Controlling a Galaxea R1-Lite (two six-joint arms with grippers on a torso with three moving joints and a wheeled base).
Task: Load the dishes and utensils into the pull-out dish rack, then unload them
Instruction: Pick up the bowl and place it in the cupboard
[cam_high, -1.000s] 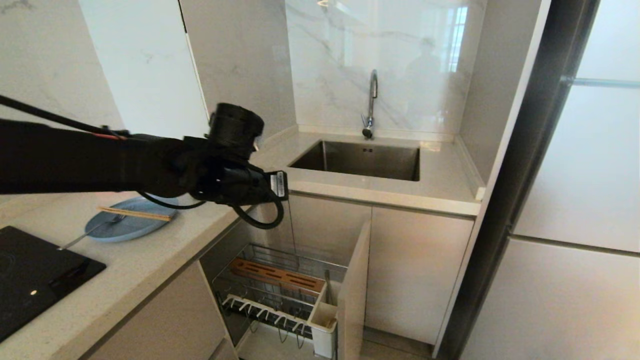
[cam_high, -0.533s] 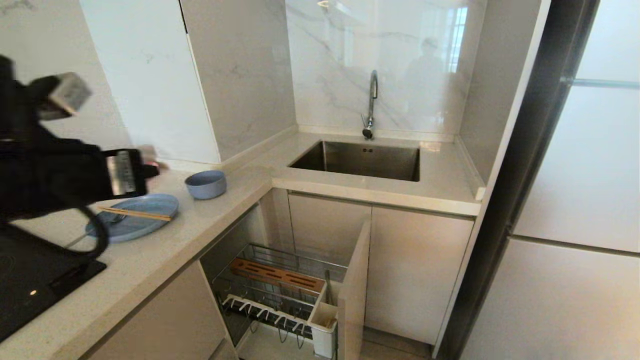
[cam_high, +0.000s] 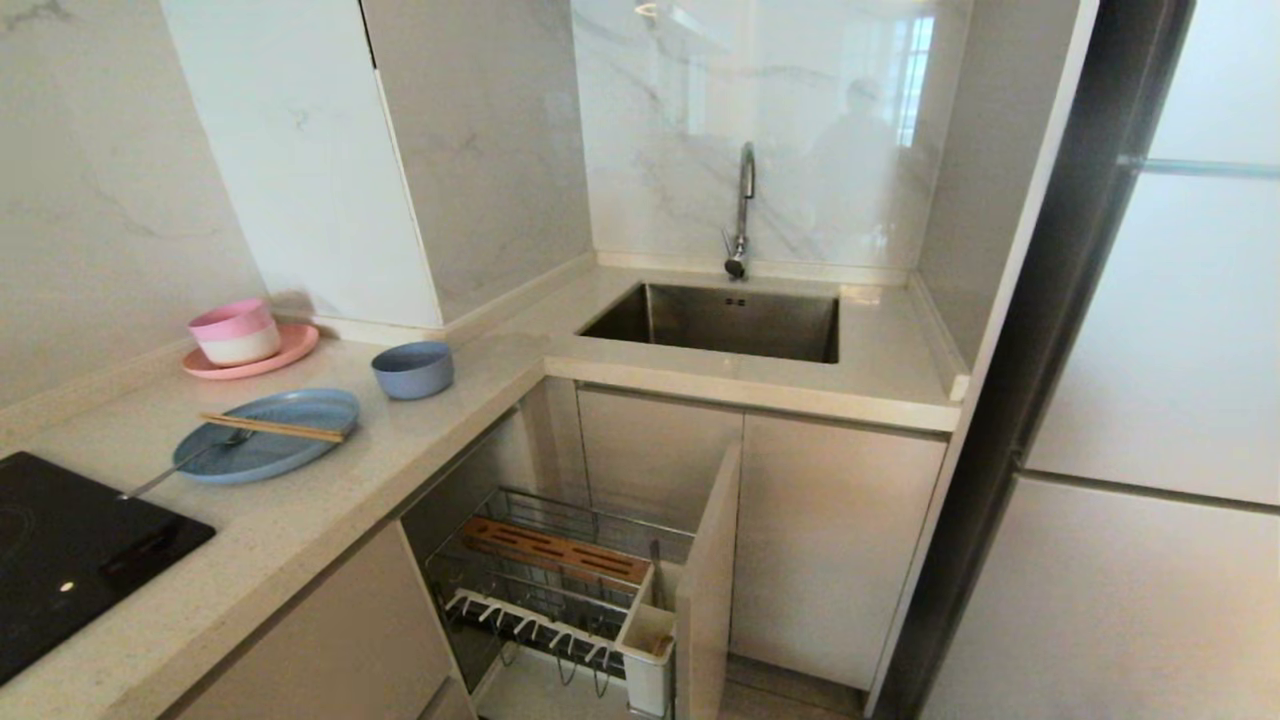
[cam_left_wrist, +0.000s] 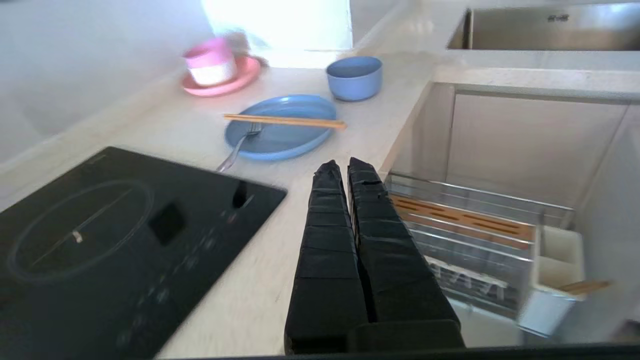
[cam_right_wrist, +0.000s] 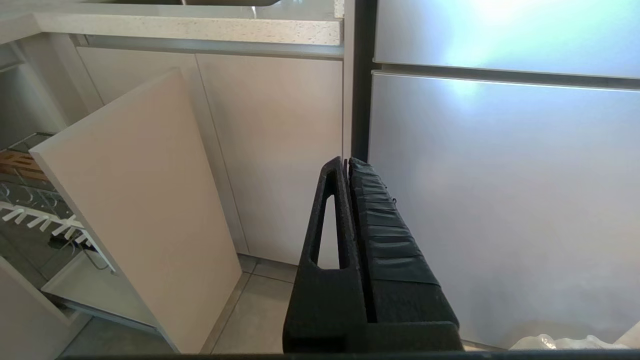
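1. A pale-blue plate (cam_high: 268, 446) is seen on the left counter (cam_high: 330, 500), with a pair of wooden chopsticks (cam_high: 272, 428) laid across it and a silver fork (cam_high: 185, 462) resting with its tines on the plate and its handle reaching toward the black cooktop (cam_high: 70, 550).
2. A small pale-blue bowl (cam_high: 413, 368) is set just beyond the plate, near the counter's corner; farther left, a pink-and-white bowl (cam_high: 234, 332) is stood on a pink plate (cam_high: 285, 352) against the wall.
3. The pull-out dish rack (cam_high: 560, 590) is drawn out below the counter, its wooden slotted bar (cam_high: 553, 550), white prongs (cam_high: 525, 620) and white utensil cup (cam_high: 648, 640) shown; no dishes are seen in it.
4. The rack's beige front panel (cam_high: 708, 580) is stood between the basket and the floor to the right.
5. The steel sink (cam_high: 720, 320) and faucet (cam_high: 742, 205) are set in the far counter, backed by marble wall; a tall pale fridge door (cam_high: 1150, 500) is found at the right.
6. Neither arm is caught by the head view.
7. In the left wrist view, the left gripper (cam_left_wrist: 345, 167) is shown with fingers pressed together and empty, held above the counter's edge between cooktop and rack; a light-brown stick in the cup is revealed there.
8. In the right wrist view, the right gripper (cam_right_wrist: 346, 162) is shown closed and empty, low before the cabinet doors (cam_right_wrist: 270, 150) and fridge, over tiled floor (cam_right_wrist: 250, 320).
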